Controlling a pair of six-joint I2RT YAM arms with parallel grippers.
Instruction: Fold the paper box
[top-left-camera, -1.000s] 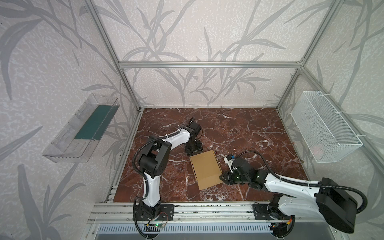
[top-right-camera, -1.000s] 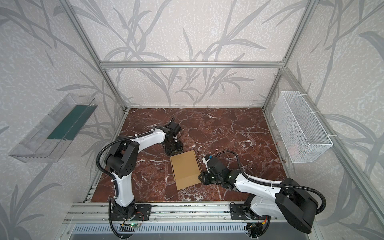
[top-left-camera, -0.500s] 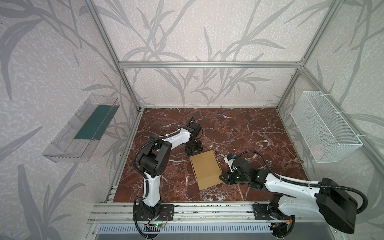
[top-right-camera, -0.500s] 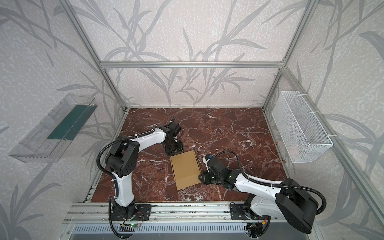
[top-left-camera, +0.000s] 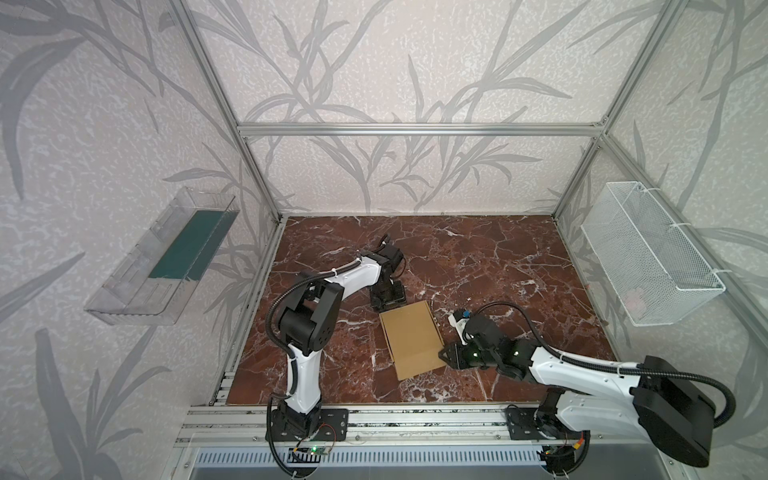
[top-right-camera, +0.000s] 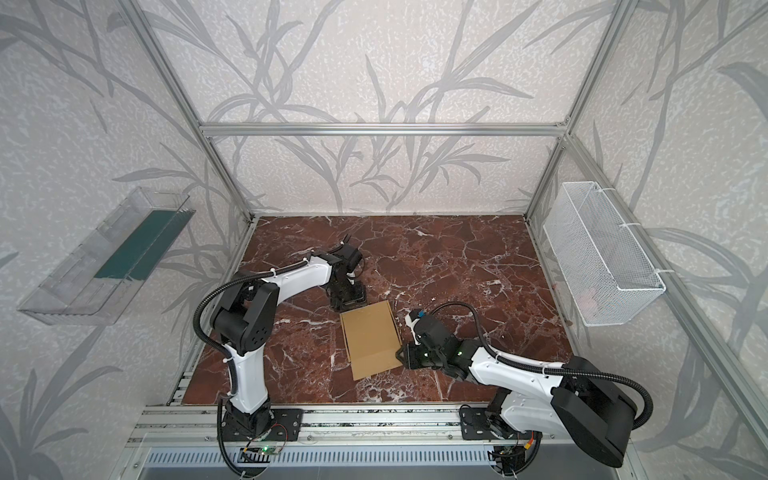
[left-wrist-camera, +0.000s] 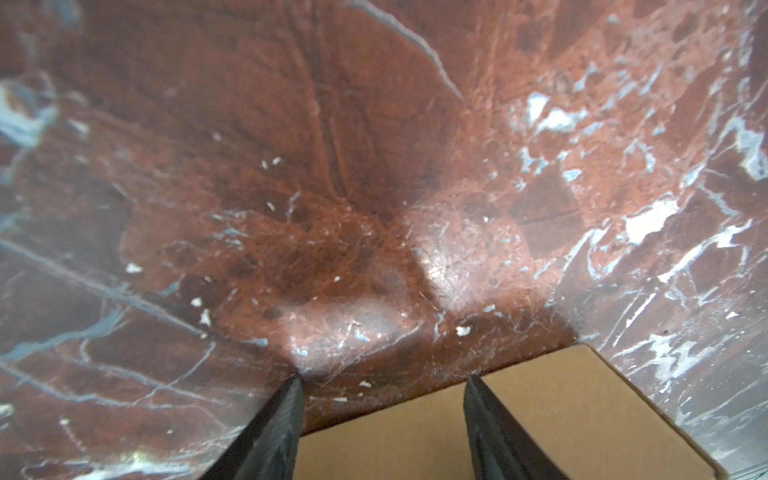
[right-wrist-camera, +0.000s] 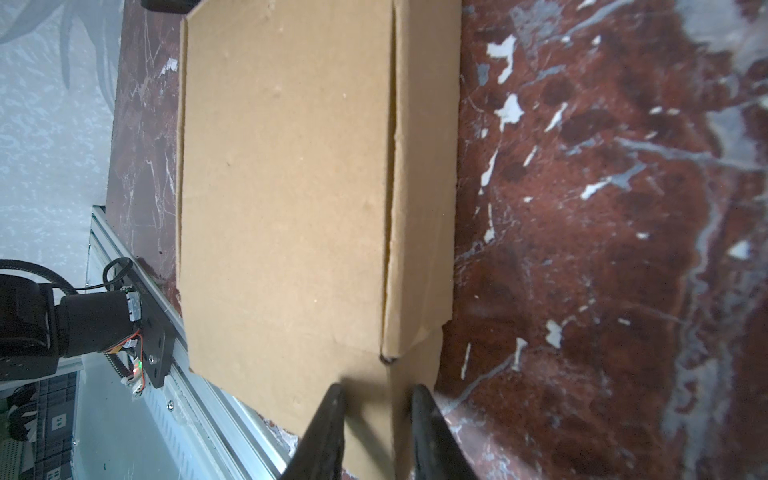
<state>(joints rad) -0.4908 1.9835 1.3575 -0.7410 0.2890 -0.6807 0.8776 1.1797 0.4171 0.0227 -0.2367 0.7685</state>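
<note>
Nearest you, along the metal rail (top-left-camera: 415, 422), stand two arm bases (top-left-camera: 305, 428). Just beyond, your right claw (right-wrist-camera: 376, 390) lies low at the near right corner of the one box (top-left-camera: 411, 338). Its jaws sit a narrow way apart with the corner fold between them, and you cannot tell whether they pinch it. That box is plain tan cardboard, closed and flat on the red marble table (top-left-camera: 498, 266), between the claws. At its far edge your left claw (left-wrist-camera: 380, 380) points down, spread wide, one finger over cardboard, one over marble. Farther back hang one clear tray (top-left-camera: 162, 266) on the left wall and one white wire basket (top-left-camera: 648, 253) on the right.
</note>
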